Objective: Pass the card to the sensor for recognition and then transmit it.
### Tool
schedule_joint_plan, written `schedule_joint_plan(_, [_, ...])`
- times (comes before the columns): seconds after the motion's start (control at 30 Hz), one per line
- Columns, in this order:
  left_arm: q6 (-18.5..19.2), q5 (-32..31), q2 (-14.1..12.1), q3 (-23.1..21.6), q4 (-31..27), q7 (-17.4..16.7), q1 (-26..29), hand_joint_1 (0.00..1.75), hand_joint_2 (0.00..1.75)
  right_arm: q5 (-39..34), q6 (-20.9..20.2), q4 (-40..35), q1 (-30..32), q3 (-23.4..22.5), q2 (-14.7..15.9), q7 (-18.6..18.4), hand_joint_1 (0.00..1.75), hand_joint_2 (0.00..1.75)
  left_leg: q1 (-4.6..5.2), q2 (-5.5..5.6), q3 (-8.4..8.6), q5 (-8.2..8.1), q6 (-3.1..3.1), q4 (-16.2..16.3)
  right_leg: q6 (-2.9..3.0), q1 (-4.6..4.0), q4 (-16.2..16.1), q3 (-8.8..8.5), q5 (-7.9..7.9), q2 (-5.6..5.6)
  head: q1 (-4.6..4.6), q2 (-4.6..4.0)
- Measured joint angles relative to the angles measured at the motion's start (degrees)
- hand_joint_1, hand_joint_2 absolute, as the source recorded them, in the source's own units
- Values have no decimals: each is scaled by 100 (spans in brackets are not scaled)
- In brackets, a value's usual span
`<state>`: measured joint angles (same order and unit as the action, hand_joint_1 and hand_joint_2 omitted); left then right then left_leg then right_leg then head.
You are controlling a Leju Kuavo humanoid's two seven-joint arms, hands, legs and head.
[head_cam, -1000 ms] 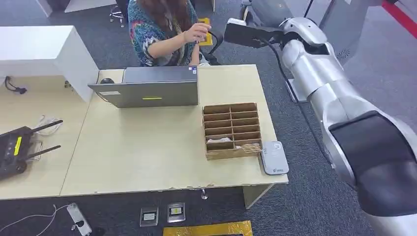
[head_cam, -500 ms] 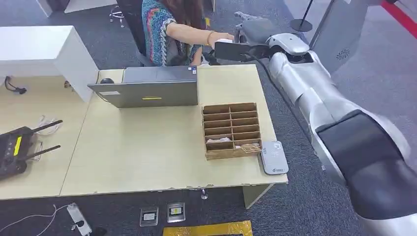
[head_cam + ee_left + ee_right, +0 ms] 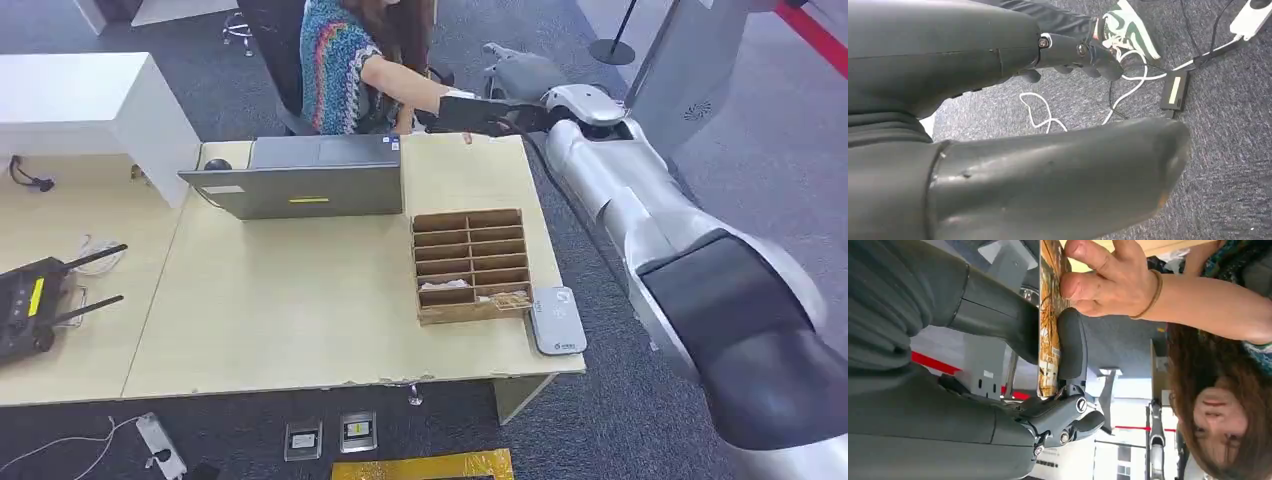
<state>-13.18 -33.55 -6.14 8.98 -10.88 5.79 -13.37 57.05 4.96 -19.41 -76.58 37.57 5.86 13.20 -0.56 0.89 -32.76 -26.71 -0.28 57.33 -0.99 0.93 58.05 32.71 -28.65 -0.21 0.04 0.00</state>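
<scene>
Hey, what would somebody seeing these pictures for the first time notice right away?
Probably the handover at the table's far edge: a person's hand and the robot's right hand both grip a yellow card. Nearer, a wooden slotted tray sits on the table beside a grey card sensor.

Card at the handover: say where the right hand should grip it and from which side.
Grip the card on its flat faces at the end away from the person's hand, coming edge-on. It's thin, and the right hand already has thumb and finger on opposite faces.
</scene>
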Motion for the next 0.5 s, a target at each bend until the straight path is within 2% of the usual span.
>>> schedule_joint_plan(0.03, [0, 0, 4, 0, 0, -7, -1, 0, 0, -4, 11, 11, 19, 0, 9, 0, 58, 175, 0, 0, 0, 0, 0, 0, 0, 0, 0, 0, 0, 0, 0, 0])
schedule_joint_plan(0.07, [0, -2, 9, 0, 0, -9, 0, 0, 0, -4, 17, 26, 34, 0, 15, 0, 0, 175, 0, 0, 0, 0, 0, 0, 0, 0, 0, 0, 0, 0, 0, 0])
schedule_joint_plan(0.5, [2, -63, 22, -9, 0, -68, 0, 0, 0, 4, 273, 144, 220, 0, 179, -153, 0, 175, 0, -5, 0, 0, 0, 0, 0, 0, 0, 3, 0, 7, 0, 2])
